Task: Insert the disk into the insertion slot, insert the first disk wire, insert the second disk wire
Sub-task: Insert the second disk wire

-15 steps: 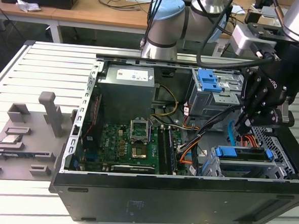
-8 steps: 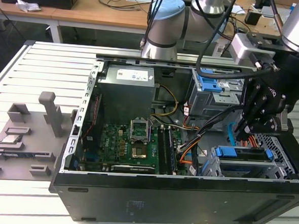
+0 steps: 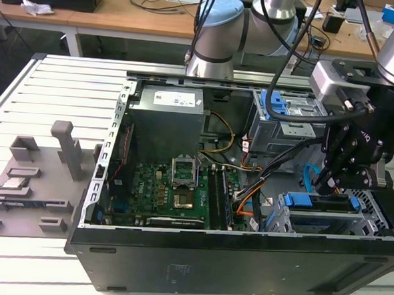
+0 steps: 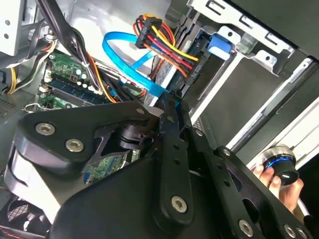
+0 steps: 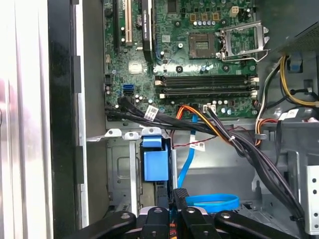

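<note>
While the arm bends down at the exterior view's right, the gripper (image 3: pixel 330 186) hangs just above the disk (image 3: pixel 321 203), blue-framed in the insertion slot (image 3: pixel 374 210) at lower right. Fingers (image 4: pixel 172 117) narrow, seemingly pinching the second disk wire (image 4: pixel 130 64), a light-blue loop. A person's hand (image 4: pixel 284 186) shows lower right in the second wrist view; the motherboard (image 5: pixel 199 59) upper centre in the first.

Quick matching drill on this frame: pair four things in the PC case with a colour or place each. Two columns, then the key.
Things:
1. second disk wire
2. disk
3. gripper
4. motherboard

Descriptions:
A. green, on the case floor
B. light blue, thin, flat, curved
C. black, just above the disk at the exterior view's right
D. in a blue frame, seated in the insertion slot

Pairs: 1-B, 2-D, 3-C, 4-A
</note>
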### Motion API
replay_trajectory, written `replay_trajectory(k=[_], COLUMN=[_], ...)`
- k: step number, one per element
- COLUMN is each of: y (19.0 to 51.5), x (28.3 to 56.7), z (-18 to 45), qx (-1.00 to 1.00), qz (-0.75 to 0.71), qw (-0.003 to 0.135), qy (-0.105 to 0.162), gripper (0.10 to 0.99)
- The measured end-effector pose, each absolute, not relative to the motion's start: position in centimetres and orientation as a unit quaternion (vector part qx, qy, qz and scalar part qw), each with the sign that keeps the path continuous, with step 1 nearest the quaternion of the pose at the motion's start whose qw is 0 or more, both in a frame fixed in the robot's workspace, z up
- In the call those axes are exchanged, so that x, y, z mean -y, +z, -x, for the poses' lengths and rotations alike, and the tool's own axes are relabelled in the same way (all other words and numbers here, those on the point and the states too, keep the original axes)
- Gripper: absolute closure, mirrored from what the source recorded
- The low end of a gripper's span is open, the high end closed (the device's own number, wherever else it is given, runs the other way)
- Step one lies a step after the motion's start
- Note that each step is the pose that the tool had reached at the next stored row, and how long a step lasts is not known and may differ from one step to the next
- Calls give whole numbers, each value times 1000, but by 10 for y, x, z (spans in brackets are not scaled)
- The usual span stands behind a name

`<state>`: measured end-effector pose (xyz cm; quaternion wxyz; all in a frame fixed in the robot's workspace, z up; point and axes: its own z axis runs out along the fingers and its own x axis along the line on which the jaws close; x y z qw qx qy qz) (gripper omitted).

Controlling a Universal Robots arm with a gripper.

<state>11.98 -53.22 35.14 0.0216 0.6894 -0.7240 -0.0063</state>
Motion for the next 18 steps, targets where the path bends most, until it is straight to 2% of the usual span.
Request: replay_trajectory(k=[9, 18], y=[345, 345], x=[532, 532], z=[-125, -126], qx=[724, 723], qz=[-689, -690], qw=[30, 28], qy=[2, 0], gripper=[925, 925])
